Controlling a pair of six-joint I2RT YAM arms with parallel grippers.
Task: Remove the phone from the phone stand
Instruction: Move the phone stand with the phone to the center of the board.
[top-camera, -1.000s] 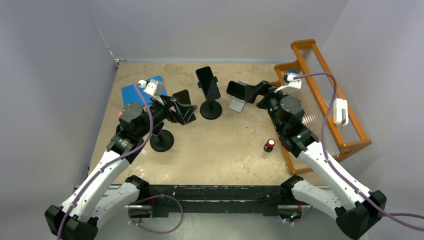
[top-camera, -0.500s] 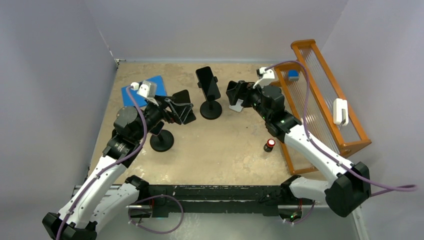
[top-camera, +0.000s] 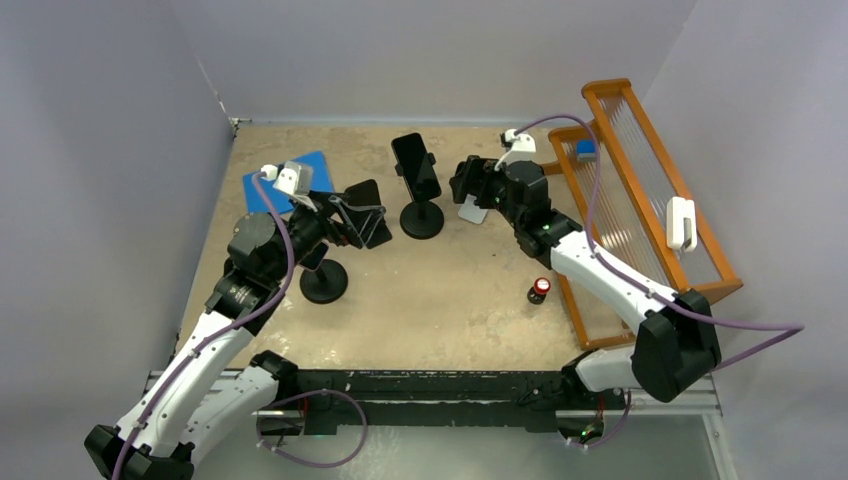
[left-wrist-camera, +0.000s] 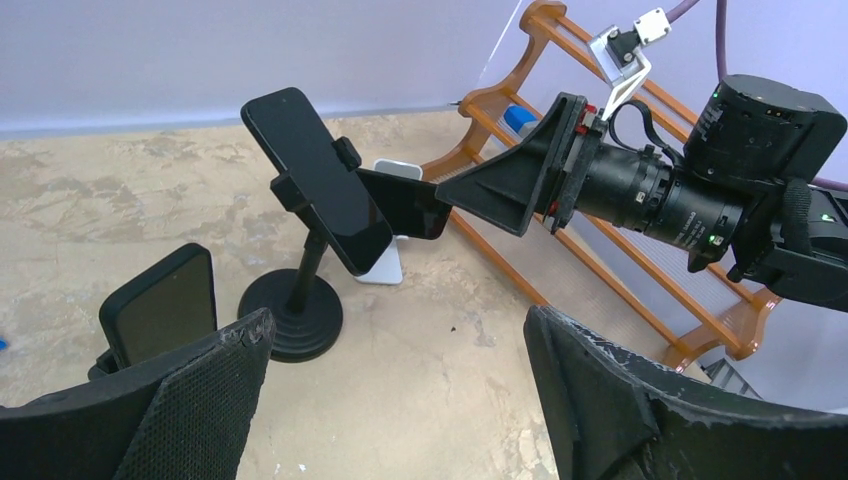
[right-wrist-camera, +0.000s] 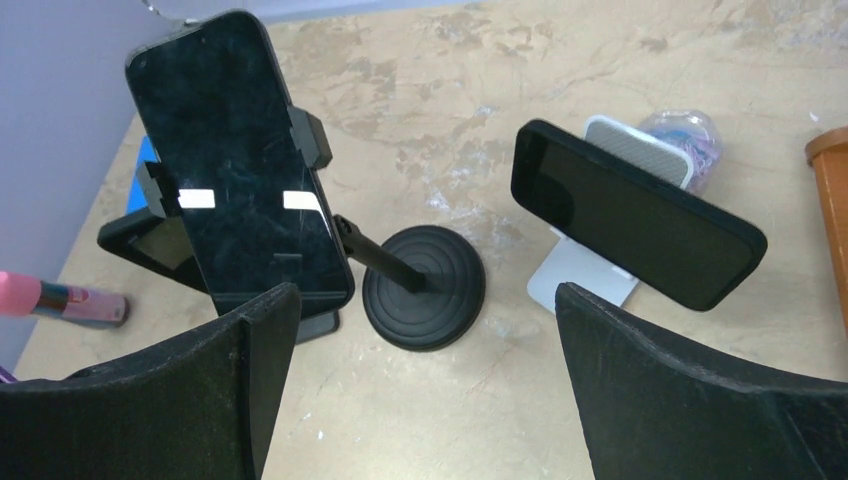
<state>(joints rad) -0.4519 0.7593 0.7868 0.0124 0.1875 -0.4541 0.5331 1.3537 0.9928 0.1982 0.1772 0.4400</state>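
Hovering with jaws wide and empty, left gripper (left-wrist-camera: 398, 330) held still and right gripper (right-wrist-camera: 428, 300) looked mid-approach, the phone (right-wrist-camera: 235, 150) clamped in its black stand (left-wrist-camera: 290, 318) ahead of the right jaws, off toward 1 finger, so the next move called for centring on its 2 long edges.

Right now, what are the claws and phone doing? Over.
Left gripper, right gripper open, empty. Centre phone clamped in black stand, untouched. Second phone on white stand beside right gripper.
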